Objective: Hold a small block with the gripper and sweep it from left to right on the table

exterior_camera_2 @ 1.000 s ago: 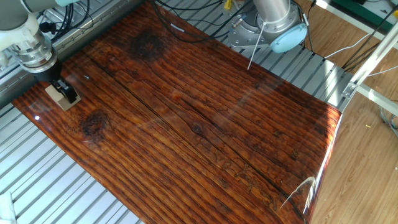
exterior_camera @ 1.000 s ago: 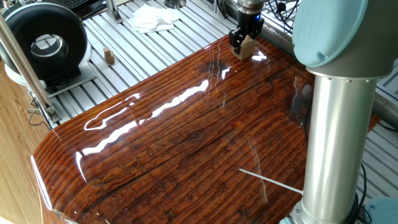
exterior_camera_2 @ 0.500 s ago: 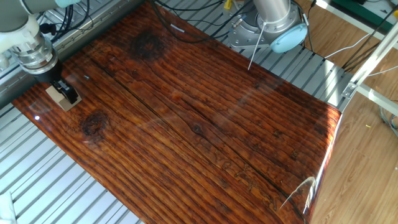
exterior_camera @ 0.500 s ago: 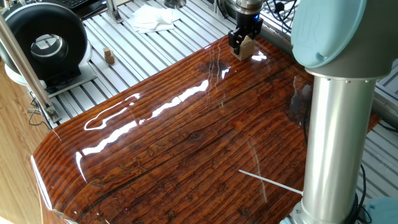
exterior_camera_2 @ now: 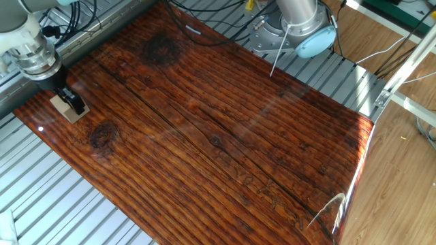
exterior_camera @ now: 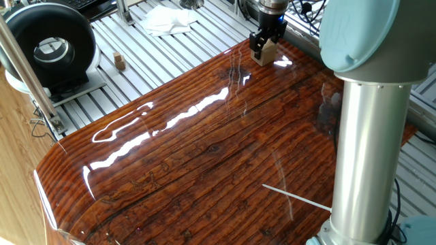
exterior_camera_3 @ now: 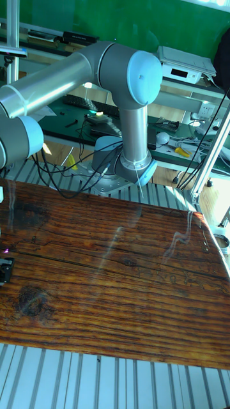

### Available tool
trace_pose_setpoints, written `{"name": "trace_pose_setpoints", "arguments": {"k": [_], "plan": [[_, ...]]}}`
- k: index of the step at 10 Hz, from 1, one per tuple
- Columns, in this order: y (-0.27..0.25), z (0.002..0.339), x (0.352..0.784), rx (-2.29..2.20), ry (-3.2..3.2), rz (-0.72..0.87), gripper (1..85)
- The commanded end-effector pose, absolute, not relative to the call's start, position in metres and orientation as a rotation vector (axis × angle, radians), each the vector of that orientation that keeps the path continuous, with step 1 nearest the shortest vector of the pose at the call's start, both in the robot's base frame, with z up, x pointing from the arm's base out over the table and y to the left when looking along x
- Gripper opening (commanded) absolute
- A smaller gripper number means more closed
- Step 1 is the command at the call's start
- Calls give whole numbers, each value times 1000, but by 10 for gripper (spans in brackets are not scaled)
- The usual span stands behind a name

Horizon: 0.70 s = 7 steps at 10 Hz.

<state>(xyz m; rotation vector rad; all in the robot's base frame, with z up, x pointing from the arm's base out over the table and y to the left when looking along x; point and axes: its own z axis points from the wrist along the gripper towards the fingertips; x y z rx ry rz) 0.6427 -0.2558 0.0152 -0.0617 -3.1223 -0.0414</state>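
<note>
The small block (exterior_camera: pixel 266 54), a light-tan wooden cube, rests on the table (exterior_camera: pixel 204 150) at its far corner. My gripper (exterior_camera: pixel 265 46) stands upright over the block, shut on it with a black finger on either side. From the other fixed view, the small block (exterior_camera_2: pixel 65 107) sits by the left edge of the table (exterior_camera_2: pixel 225 122) with the gripper (exterior_camera_2: pixel 69 102) clamped on it. In the tall view only a black bit of the gripper (exterior_camera_3: pixel 4 270) shows at the left edge, over the table (exterior_camera_3: pixel 115 287); the block is hidden there.
A black round device (exterior_camera: pixel 51 47), a tiny brown wooden piece (exterior_camera: pixel 119 61) and a white cloth (exterior_camera: pixel 167 19) lie on the silver slatted surface beyond the board. The arm's thick column (exterior_camera: pixel 368 150) rises at the right. Its base (exterior_camera_2: pixel 300 27) stands at the bottom right.
The gripper and the block have crept a few pixels toward the board's far corner edge. Nothing else has moved.
</note>
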Motion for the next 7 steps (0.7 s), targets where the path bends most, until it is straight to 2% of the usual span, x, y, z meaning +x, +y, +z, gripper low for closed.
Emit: {"name": "trace_pose_setpoints", "arguments": {"k": [1, 4, 7], "plan": [[-254, 15, 645, -76, -3132, -59, 10], [-251, 17, 645, -88, -3125, 2, 10], [-249, 15, 646, -83, -3134, -33, 10]]}}
